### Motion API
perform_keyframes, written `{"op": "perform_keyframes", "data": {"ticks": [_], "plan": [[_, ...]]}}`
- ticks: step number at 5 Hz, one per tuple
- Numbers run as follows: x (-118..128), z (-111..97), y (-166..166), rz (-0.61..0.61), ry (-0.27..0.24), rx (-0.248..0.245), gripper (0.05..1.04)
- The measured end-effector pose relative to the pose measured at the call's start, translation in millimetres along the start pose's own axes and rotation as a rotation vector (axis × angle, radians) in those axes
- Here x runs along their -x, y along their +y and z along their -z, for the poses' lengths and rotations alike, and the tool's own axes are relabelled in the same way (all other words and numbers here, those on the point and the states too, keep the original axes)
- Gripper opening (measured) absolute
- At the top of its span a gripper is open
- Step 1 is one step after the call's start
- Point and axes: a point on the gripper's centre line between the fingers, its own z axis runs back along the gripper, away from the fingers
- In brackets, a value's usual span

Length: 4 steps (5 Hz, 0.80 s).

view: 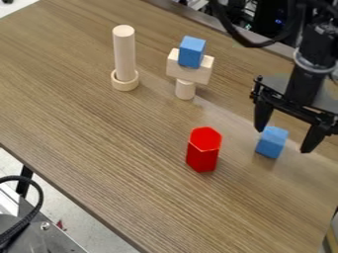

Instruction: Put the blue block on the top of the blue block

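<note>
The gripper (283, 139) is open, its two fingers spread wide and pointing down on the right side of the bench (119, 163). One blue block, the loose one (271, 142), is low down between the fingertips in this view, nearer the left-hand one in the picture; how far the fingertips are above the bench cannot be told.

The other blue block (191, 51) is the top of a small stack nearer the bench's far long edge. It sits in the middle of a pale wooden block (190, 73) with raised ends, which in turn rests across a short pale cylinder (186, 89) standing on the bench. The two blue blocks are well apart.

Left of the stack, a tall pale cylinder (124, 53) stands upright with a pale wooden ring (125, 82) around its foot. A red hexagonal prism (203, 150) stands upright nearer the near long edge than the stack, to the left of the loose blue block. Dark cables (247, 39) hang beyond the far long edge.
</note>
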Motion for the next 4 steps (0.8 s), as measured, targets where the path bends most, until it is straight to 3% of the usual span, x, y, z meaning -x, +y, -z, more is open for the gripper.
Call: {"op": "perform_keyframes", "data": {"ticks": [3,4], "plan": [[-3.8,17.7,3.2,0.019,0.015,-0.004,0.999],[-8.5,31.9,12.5,0.013,0.046,-0.015,0.97]]}}
